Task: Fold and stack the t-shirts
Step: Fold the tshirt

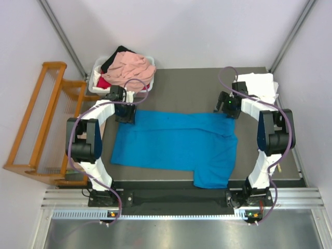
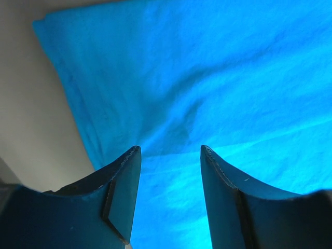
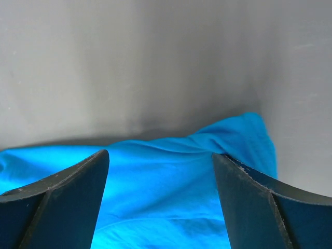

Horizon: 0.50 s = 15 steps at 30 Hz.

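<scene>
A bright blue t-shirt (image 1: 176,145) lies spread on the grey table, partly folded, with a sleeve flap hanging toward the near edge. My left gripper (image 1: 125,117) hovers open over its far left corner; the cloth (image 2: 207,83) fills the left wrist view between my fingers. My right gripper (image 1: 228,111) hovers open over the far right corner, and the shirt's edge (image 3: 171,176) shows between its fingers. A white folded t-shirt (image 1: 257,85) lies at the far right. Salmon-pink (image 1: 135,66), red (image 1: 104,83) and black (image 1: 111,59) t-shirts are heaped in the tub.
A white plastic tub (image 1: 98,70) stands at the far left corner of the table (image 1: 181,88). A wooden slatted rack (image 1: 41,124) stands to the left, off the table. A black rail runs along the near edge.
</scene>
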Available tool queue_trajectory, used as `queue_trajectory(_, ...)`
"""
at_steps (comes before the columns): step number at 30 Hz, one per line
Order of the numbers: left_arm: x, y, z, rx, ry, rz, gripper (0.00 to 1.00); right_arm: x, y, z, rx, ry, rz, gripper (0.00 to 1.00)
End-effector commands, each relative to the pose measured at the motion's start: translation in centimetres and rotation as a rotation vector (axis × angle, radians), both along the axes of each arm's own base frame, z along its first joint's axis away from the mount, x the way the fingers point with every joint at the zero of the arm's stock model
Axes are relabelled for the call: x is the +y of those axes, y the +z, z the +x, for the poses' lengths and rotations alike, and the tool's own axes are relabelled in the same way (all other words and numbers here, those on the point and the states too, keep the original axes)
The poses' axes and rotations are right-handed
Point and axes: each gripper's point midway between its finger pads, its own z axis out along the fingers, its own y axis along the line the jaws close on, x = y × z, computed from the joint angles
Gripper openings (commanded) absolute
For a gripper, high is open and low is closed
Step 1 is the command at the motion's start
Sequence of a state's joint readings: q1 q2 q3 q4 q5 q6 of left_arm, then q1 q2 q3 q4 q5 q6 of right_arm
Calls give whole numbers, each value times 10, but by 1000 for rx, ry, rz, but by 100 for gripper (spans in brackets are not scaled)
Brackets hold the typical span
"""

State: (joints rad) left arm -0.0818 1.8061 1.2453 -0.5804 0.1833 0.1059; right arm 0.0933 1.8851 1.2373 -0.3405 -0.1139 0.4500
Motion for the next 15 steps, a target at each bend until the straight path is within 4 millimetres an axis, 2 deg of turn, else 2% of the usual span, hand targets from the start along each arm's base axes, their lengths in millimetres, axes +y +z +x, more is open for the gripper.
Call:
queue_trajectory(1, 1, 29, 10, -77, 4, -23, 54, -36, -3, -3, 8, -87, -53, 81)
queue_trajectory(4, 1, 28, 9, -75, 3, -28, 54, -44, -5, -3, 13, -113, -50, 81)
queue_trajectory(7, 1, 27, 7, -73, 3, -31, 54, -38, -5, 0, 4, -102, -18, 81)
queue_trajectory(10, 2, 24, 6, -67, 5, -29, 54, -22, 4, 4, -10, -52, 42, 82)
queue_trajectory(12, 2, 25, 7, -70, 7, -25, 54, -5, 22, 7, -43, 24, 38, 86)
queue_trajectory(13, 2, 25, 6, -70, 7, -25, 54, -4, 30, 9, -62, 32, 0, 91)
queue_trajectory(15, 3, 29, 8, -78, 10, -24, 54, 14, 58, 7, -116, 83, -32, 96)
